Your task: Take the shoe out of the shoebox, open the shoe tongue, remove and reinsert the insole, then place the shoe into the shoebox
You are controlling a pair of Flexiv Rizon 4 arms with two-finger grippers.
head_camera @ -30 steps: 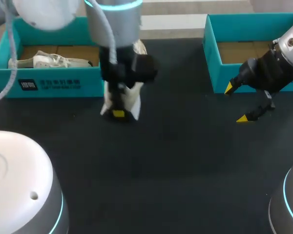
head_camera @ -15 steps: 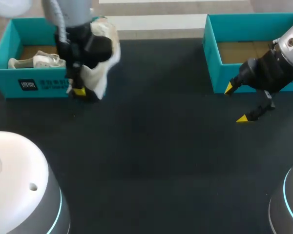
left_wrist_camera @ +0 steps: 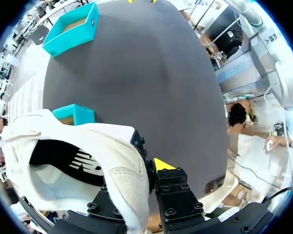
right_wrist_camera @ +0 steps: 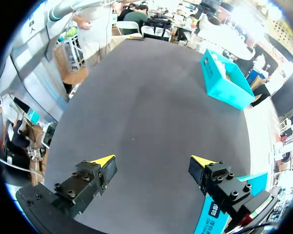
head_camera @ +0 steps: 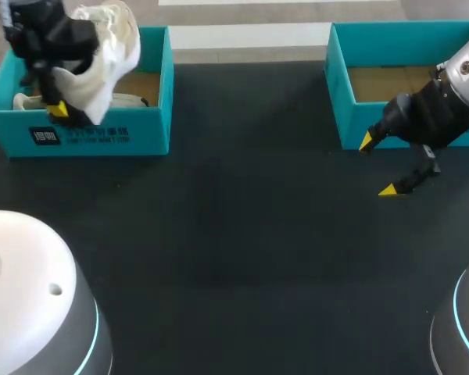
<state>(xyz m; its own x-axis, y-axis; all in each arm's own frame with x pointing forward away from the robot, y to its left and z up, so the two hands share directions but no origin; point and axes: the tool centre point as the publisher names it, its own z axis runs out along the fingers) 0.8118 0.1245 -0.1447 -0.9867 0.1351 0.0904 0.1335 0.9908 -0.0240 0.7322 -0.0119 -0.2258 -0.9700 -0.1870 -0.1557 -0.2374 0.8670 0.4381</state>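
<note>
Right tool (head_camera: 377, 166) hangs over the dark tabletop (head_camera: 242, 234), fingers wide apart, just before the right teal shoebox (head_camera: 336, 78). Farther off, left tool (left_wrist_camera: 149, 168) is clamped on the white shoe (head_camera: 102, 55) above the left shoebox (head_camera: 141, 129), where another shoe (head_camera: 127, 100) lies; its front label (head_camera: 45, 135) is too small to read

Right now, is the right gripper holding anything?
No: in the right wrist view the right gripper has its fingers spread wide apart, with only the dark table showing between them.
</note>
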